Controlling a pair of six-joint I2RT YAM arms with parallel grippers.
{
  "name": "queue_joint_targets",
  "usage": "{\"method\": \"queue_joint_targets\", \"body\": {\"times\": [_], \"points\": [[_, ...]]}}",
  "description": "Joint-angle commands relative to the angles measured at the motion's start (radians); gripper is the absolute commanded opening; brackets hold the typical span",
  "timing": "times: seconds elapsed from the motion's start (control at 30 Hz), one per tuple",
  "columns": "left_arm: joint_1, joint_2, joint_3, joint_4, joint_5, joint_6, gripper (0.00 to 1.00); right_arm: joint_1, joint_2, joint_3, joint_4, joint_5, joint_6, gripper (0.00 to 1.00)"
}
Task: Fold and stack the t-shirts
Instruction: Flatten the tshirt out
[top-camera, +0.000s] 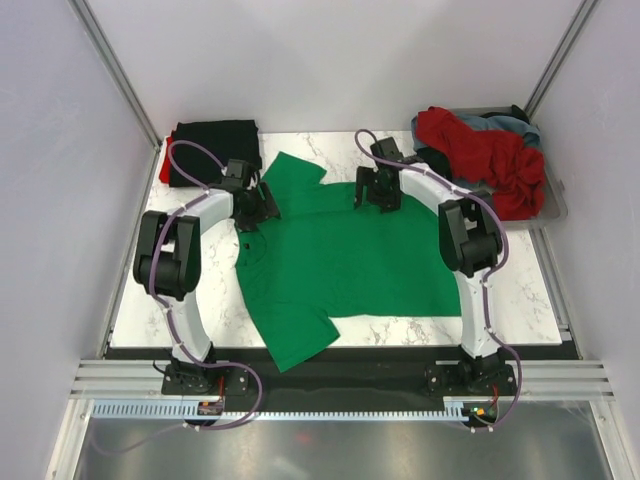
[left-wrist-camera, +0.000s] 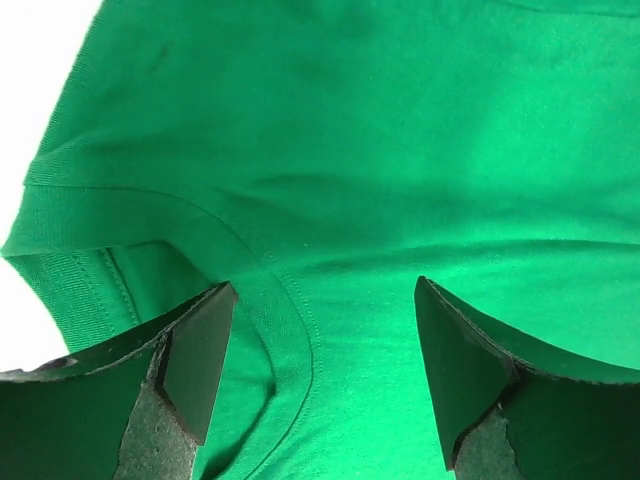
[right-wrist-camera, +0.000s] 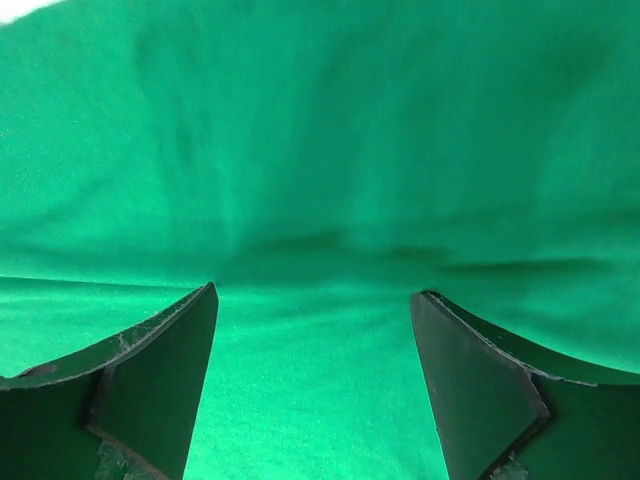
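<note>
Left pincer (left-wrist-camera: 325, 300), right pincer (right-wrist-camera: 313, 295) agape over green t-shirt (top-camera: 340, 260)

No readable text, label, brand, number or sign appears in any view.

A clear tray (top-camera: 556, 203) sits far right on the marble table (top-camera: 522, 292).

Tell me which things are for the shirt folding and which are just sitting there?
For the job: green t-shirt, folded black t-shirt, red t-shirt, grey-blue t-shirt, left claw, right claw.
Just there: clear tray, marble table.
</note>
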Motion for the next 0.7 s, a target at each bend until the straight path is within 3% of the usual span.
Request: {"method": "queue_joint_targets", "body": {"times": [0.0,0.17,0.4,0.57,0.67], "points": [[0.045,0.036,0.057,-0.056,-0.045,0.096,0.81,0.027,0.137,0.134,-0.04,-0.047,0.022,0.86],[0.067,0.025,0.13,-0.116,-0.048,0.127,0.8,0.056,0.193,0.295,-0.088,-0.09,0.045,0.86],[0.05,-0.227,0.065,-0.208,-0.073,0.141,0.87,0.073,0.064,0.297,-0.128,-0.05,0.034,0.89],[-0.028,-0.511,-0.108,-0.312,-0.145,0.13,0.9,0.073,-0.115,0.213,-0.189,0.065,0.005,0.94],[-0.161,-0.648,-0.211,-0.403,-0.185,0.07,0.89,0.073,-0.273,0.053,-0.2,0.143,0.014,0.97]]}}
